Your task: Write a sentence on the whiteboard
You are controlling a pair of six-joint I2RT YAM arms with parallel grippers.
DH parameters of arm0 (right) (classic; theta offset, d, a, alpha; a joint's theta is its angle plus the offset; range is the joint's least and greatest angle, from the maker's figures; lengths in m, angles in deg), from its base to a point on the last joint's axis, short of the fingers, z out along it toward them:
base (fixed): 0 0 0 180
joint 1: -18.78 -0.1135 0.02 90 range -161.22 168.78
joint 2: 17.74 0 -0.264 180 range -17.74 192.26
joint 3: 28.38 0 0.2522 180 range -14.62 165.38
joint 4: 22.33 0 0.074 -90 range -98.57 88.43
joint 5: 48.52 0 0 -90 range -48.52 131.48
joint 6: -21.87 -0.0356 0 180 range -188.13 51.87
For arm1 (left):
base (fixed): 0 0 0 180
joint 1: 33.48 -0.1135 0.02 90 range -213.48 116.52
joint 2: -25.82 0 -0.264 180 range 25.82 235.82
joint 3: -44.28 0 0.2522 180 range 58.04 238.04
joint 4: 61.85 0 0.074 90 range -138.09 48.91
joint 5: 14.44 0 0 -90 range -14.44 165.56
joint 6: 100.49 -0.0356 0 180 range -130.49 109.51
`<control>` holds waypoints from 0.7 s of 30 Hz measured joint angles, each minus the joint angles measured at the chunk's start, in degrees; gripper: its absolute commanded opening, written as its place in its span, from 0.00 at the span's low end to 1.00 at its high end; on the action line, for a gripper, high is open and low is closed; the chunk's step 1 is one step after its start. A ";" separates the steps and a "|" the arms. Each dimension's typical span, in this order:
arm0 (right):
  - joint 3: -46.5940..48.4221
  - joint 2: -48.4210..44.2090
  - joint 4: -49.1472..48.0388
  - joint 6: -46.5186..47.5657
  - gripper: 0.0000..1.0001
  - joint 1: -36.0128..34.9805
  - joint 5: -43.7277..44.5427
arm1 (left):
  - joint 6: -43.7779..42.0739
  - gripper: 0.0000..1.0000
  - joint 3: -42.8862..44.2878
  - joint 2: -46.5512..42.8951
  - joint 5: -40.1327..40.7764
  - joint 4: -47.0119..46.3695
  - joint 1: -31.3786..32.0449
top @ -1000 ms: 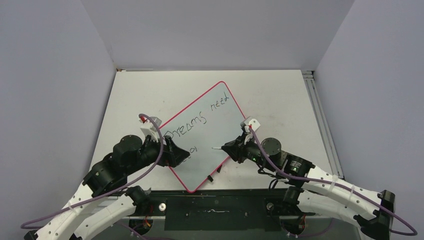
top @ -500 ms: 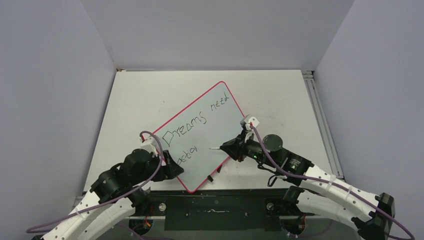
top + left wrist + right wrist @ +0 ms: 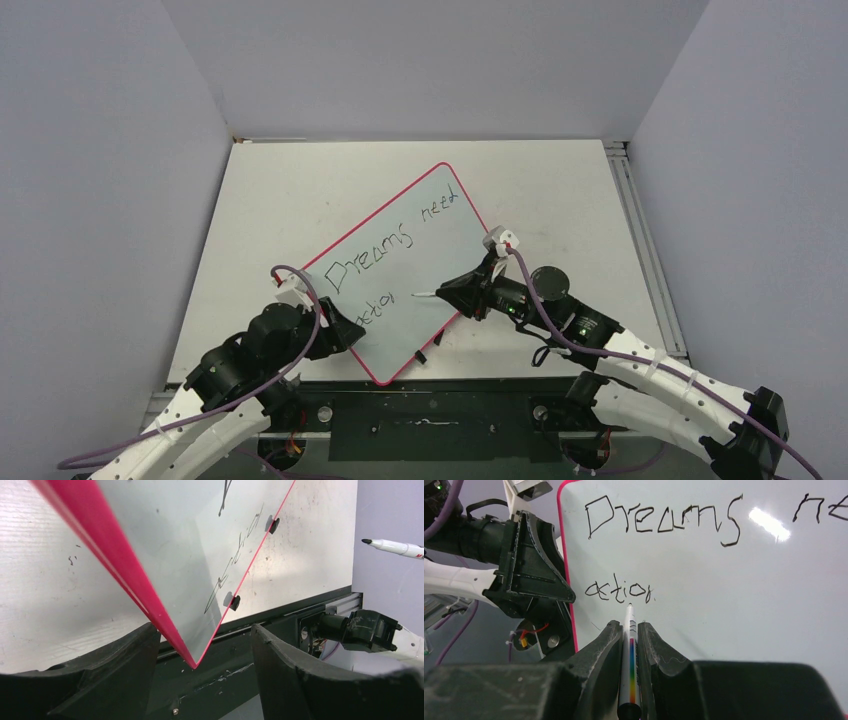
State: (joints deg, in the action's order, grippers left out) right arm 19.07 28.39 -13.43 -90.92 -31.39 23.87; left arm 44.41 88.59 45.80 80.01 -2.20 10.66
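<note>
The whiteboard (image 3: 432,250) lies slanted on the table, pink-red rim all round. The sentence reads "Dreams need" (image 3: 372,254) in the upper row and "actio" (image 3: 377,303) below it. My right gripper (image 3: 458,289) is shut on a white marker (image 3: 631,665). The marker's tip sits just under the last letter of "actio" (image 3: 619,590). My left gripper (image 3: 204,627) is open at the board's near left corner. The rim's corner (image 3: 192,660) pokes between its fingers, close to the left finger (image 3: 125,670). In the left wrist view the marker (image 3: 395,546) hovers at upper right.
Two small black feet (image 3: 234,601) stick out along the board's near edge. A metal rail (image 3: 640,230) runs down the right side of the scuffed tabletop (image 3: 270,200). The black base plate (image 3: 430,420) spans the near edge. Grey walls close in on three sides.
My left arm has drawn back toward the near left corner of the board, uncovering the second row, and its jaws have narrowed somewhat. The right gripper has edged left with the marker.
</note>
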 measured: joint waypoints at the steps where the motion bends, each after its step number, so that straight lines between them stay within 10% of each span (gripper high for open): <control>1: 0.00 0.26 -0.79 -0.17 0.05 0.00 0.00 | 0.02 0.61 -0.09 -0.13 0.35 -0.20 0.00; 21: -0.04 10.25 -9.16 -0.37 0.05 -4.26 4.20 | -0.02 0.32 -0.20 1.31 4.46 -1.27 0.00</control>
State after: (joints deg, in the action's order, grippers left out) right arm 19.03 38.64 -22.59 -91.29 -35.66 28.07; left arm 44.38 88.39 47.12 84.47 -3.47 10.66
